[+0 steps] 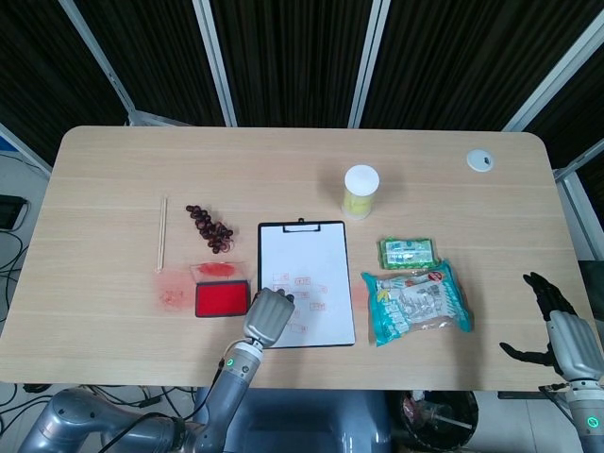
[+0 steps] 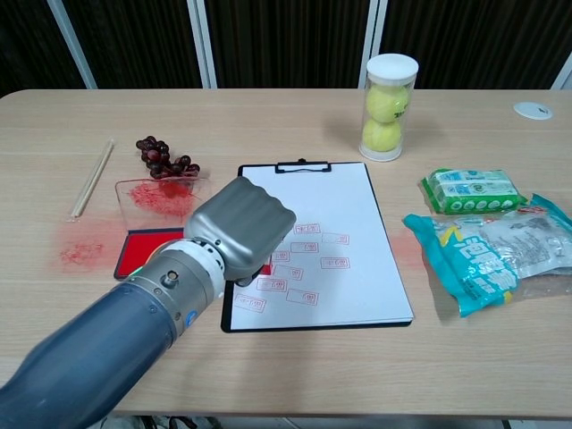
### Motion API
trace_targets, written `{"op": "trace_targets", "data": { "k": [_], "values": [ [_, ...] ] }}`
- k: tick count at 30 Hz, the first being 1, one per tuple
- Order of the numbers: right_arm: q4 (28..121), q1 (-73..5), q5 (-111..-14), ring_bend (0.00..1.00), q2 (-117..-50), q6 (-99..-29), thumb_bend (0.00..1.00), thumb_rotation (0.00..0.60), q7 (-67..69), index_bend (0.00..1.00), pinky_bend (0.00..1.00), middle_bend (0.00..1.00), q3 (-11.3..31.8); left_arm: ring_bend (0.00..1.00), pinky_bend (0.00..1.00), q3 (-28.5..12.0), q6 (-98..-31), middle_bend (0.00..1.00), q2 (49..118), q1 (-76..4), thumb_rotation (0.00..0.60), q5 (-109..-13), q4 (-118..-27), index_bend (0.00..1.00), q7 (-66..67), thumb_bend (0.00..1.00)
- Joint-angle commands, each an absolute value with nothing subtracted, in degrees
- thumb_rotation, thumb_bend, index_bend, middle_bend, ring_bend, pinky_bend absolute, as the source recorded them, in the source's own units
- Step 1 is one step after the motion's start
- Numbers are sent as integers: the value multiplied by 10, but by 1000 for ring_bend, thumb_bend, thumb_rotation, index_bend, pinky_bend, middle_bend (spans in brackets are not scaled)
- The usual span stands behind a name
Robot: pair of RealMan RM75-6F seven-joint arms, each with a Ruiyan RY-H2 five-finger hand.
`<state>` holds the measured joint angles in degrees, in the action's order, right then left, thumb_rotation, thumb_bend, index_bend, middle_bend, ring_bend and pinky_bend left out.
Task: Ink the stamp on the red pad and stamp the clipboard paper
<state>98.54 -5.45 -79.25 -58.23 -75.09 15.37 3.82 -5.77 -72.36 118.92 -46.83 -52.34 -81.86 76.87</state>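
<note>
On the light wooden tabletop (image 1: 113,311), furthest left of the curled fingers, lies a thin pale wooden stick (image 1: 162,233), with a faint red ink smear (image 1: 171,295) on the wood near its lower end. To the right of the stick sits a small bunch of dark purple grapes (image 1: 210,227). Next comes the clear plastic lid (image 2: 159,199), stained red, lying just beyond the rectangular red ink pad in its black tray (image 1: 222,299).

The left hand (image 1: 268,315) hovers low with its back to both cameras, over the right edge of the red pad and the lower left corner of the black clipboard holding white paper (image 1: 307,283). Its fingers (image 2: 259,234) are curled in tight, closed on the red stamp, which shows just beneath them. The paper carries many small red rectangular stamp marks (image 2: 311,253), lying just right of the fingers.

Further right, beyond the clipboard's top corner, a clear tube of yellow tennis balls with a white cap (image 2: 389,108) stands upright. Then come a small green-and-white packet (image 1: 410,251) and a larger teal snack bag (image 1: 417,303), near each other. A white round disc (image 1: 481,159) sits at the far corner. The right hand (image 1: 566,335) hangs off the tabletop's right edge, fingers spread apart and holding nothing.
</note>
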Motion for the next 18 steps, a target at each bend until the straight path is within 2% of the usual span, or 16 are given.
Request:
{"op": "trace_targets", "data": {
  "k": [1,13,18],
  "values": [
    [985,-54,-793,0,-583,-751,171,600,153,0,135,0,38,998,1000,-65,-731,869,1182,-473,600,-541,-829,796,766,490],
    [985,-53,-795,0,-583,-754,170,600,150,0,135,0,38,998,1000,-102,-762,865,1132,-472,600,-559,-917,790,757,489],
    [985,-53,-796,0,-583,-756,170,600,148,0,135,0,38,998,1000,-92,-780,858,1090,-459,600,-567,-961,784,760,489]
  ]
}}
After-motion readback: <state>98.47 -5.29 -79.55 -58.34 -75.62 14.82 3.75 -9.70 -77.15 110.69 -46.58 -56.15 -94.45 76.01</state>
